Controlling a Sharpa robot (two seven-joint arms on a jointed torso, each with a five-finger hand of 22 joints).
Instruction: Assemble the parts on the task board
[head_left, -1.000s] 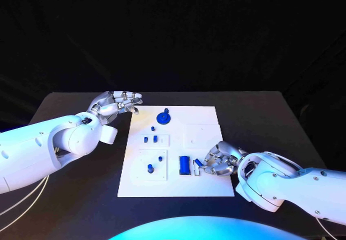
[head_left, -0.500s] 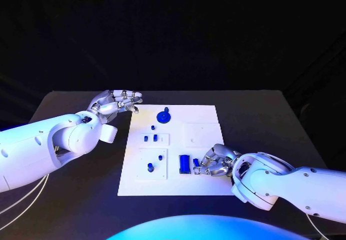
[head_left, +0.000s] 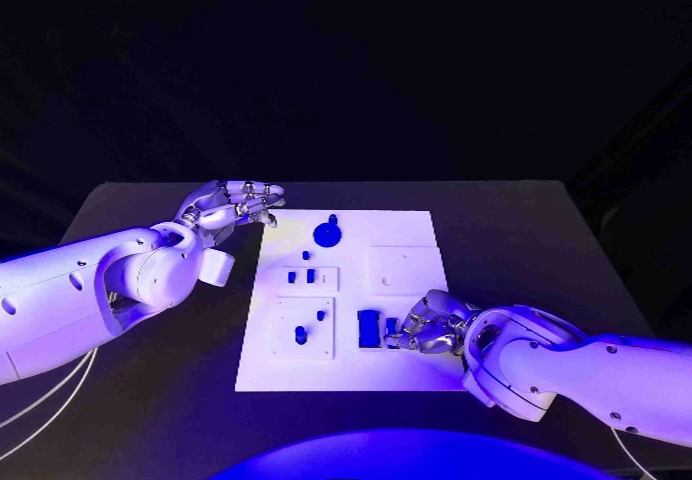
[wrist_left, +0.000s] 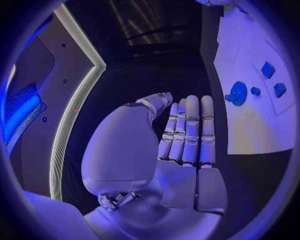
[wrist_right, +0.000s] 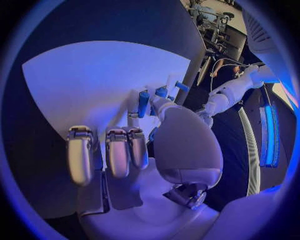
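1. The board (head_left: 404, 290) lies in the middle of the black table (head_left: 548, 240), its long sides running away from the robot.
2. The right hand (head_left: 427, 326) hovers over the board's near right part, fingers curled down beside a small blue part (head_left: 391, 326). Whether it grips that part I cannot tell; the fingers hide the contact.
3. In the right wrist view, the right hand's fingers (wrist_right: 119, 150) bend over the white board (wrist_right: 81, 85), with blue pieces (wrist_right: 144, 102) just past the fingertips.
4. A blue block (head_left: 369, 327) stands just left of that hand, near it.
5. The left hand (head_left: 231, 206) hovers off the board's far left corner, above the table, fingers loosely curled and holding nothing.
6. The left wrist view shows the left hand's fingers (wrist_left: 187, 130) side by side and slightly bent, nothing in the palm.
7. A blue disc (head_left: 329, 234) sits at the board's far end, near the left hand but apart from it.
8. Small blue pegs (head_left: 300, 276) stand in a left panel; two more (head_left: 309, 326) sit in the panel nearer the robot.
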